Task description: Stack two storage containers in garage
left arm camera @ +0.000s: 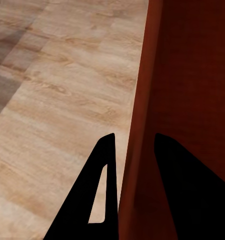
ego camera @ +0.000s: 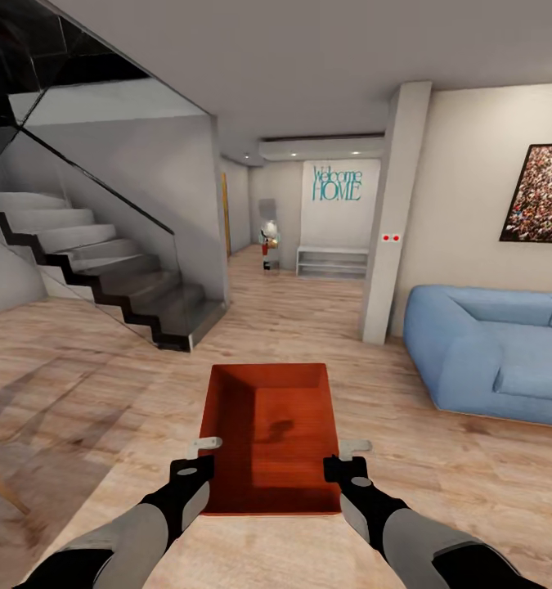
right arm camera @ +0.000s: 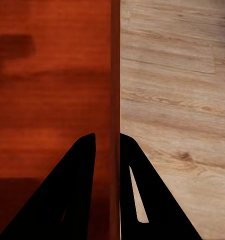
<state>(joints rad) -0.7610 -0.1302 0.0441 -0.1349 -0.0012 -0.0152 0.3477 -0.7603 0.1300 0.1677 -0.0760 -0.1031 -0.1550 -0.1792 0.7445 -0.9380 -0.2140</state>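
One orange-red open-top storage container [ego camera: 269,433] hangs in front of me above the light wood-plank floor [ego camera: 96,384], held level by both arms. My left gripper [ego camera: 204,454] is shut on its left wall [left arm camera: 142,125], one finger inside and one outside. My right gripper [ego camera: 345,456] is shut on the right wall [right arm camera: 115,100] the same way. The bin is empty, with a faint shadow on its bottom. I am in a room with wood planks, looking down a hallway.
A dark staircase [ego camera: 104,270] with a glass railing rises at the left. A blue sofa [ego camera: 496,352] stands at the right, beside a white pillar [ego camera: 394,221]. The hallway ahead ends at a wall with a "Welcome HOME" sign [ego camera: 337,184] and a low white shelf [ego camera: 333,262].
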